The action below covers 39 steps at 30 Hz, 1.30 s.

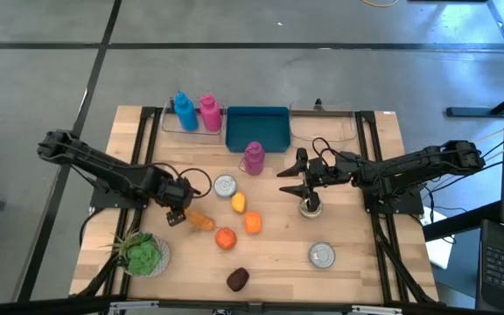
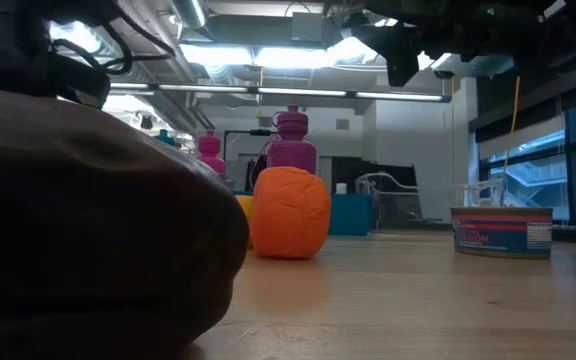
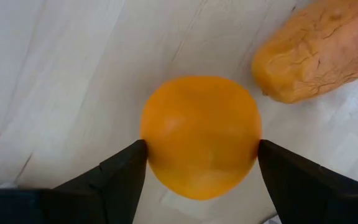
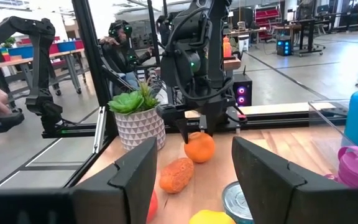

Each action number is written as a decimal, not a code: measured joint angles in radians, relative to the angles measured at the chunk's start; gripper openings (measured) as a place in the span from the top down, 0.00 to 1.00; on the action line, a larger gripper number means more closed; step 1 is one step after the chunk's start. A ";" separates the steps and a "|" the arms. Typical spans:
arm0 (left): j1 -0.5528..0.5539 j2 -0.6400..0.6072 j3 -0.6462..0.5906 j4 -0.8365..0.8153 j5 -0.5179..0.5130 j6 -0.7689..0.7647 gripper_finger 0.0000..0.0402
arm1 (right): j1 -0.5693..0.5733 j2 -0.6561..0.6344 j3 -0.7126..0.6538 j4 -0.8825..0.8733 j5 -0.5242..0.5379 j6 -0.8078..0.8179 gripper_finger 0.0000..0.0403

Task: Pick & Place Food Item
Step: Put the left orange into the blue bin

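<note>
Left wrist view: we saw the left gripper (image 3: 197,158) open around an orange (image 3: 199,134) above pale wooden table (image 3: 61,74); right gripper (image 4: 191,177) hung open near it.

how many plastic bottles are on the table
3: a blue plastic bottle and a pink plastic bottle side by side in the clear tray, and a purple plastic bottle in front of the blue bin.

You see a dark rounded lump (image 2: 88,220) filling the near left of the desk (image 2: 418,300), an orange food item (image 2: 290,212) behind it, a magenta bottle (image 2: 292,145) beyond, and a tin (image 2: 501,231) at right.
</note>
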 joint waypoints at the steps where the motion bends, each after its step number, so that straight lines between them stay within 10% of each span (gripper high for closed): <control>1: 0.000 0.001 0.000 0.000 0.001 0.000 0.29 | 0.000 0.000 0.000 0.000 0.000 -0.003 0.49; 22: -0.001 0.007 -0.001 0.006 0.009 0.026 0.59 | 0.000 0.000 0.000 0.007 0.000 -0.007 0.49; 39: 0.073 -0.094 0.095 -0.119 -0.013 0.079 0.61 | 0.000 0.000 0.000 0.007 0.000 -0.007 0.49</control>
